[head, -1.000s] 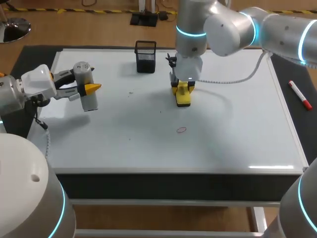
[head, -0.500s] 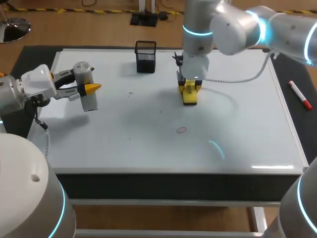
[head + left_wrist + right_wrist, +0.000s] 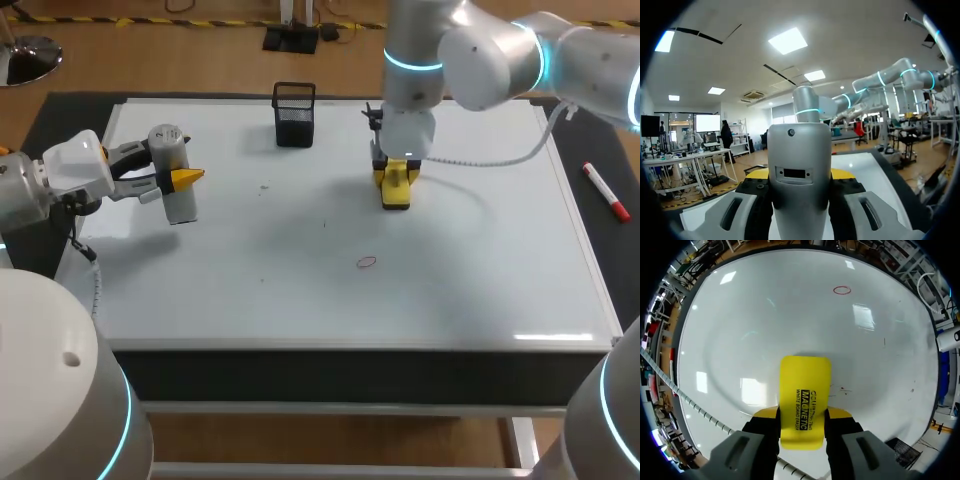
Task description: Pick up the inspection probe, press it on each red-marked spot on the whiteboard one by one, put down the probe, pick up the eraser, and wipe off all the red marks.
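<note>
My left gripper [image 3: 172, 180] hangs over the whiteboard's [image 3: 300, 290] left edge, shut on the grey cylindrical probe [image 3: 171, 188]. In the left wrist view the probe [image 3: 800, 165] fills the gap between the yellow-tipped fingers [image 3: 758, 173]. My right gripper [image 3: 396, 178] is at the board's back middle, shut on the yellow eraser [image 3: 396, 188], which points down at the board; I cannot tell whether it touches. In the right wrist view the eraser [image 3: 805, 400] sits between both fingers [image 3: 841, 413]. One small red circle mark [image 3: 367, 263] [image 3: 842, 290] lies on the board nearer the front.
A black mesh holder [image 3: 294, 113] stands at the board's back, left of the right gripper. A red marker [image 3: 606, 192] lies on the dark mat beyond the board's right edge. A white cable [image 3: 480, 160] trails from the right wrist across the board.
My right arm has carried the eraser to the right and slightly back, away from the red circle. The left arm and probe have not moved.
</note>
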You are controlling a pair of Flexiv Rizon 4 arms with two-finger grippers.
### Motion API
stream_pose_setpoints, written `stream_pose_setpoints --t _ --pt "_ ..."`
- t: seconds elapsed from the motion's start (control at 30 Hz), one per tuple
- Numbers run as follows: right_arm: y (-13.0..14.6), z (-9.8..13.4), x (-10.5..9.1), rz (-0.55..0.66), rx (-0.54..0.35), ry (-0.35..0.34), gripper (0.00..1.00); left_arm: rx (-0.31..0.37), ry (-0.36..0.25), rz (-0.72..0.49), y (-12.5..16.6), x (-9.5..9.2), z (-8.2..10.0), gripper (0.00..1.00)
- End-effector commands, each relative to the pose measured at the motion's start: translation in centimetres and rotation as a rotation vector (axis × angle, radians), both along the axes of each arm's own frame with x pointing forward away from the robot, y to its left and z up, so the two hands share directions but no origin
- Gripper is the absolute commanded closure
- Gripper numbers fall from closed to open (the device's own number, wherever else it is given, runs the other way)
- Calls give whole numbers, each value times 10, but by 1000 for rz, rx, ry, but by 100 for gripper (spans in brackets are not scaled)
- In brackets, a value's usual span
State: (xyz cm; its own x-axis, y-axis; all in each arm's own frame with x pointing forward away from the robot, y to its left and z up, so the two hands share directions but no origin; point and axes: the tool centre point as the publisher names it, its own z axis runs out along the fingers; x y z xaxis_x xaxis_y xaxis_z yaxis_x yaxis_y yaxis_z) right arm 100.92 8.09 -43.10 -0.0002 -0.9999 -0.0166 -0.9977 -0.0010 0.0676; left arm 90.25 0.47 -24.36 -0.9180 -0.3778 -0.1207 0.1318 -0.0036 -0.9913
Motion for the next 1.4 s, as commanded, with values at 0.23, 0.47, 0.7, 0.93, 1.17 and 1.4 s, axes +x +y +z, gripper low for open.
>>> stream_pose_setpoints --t 0.23,0.47,0.7,0.93,1.17,1.4 --pt "-15 12 5 -15 -2 -24 100 -3 -3 1 0 0 0 100" --pt "-22 27 8 -19 -2 -44 100 -3 -3 1 0 0 0 100" --pt "-30 38 16 -25 9 -38 100 -3 -3 1 0 0 0 100" --pt "-58 53 42 -104 44 -28 100 -3 -3 1 0 0 0 100" --pt "-102 60 72 -213 27 -25 100 -3 -3 1 0 0 0 100" --pt "-140 60 86 -293 7 -17 100 -3 -3 1 0 0 0 100"
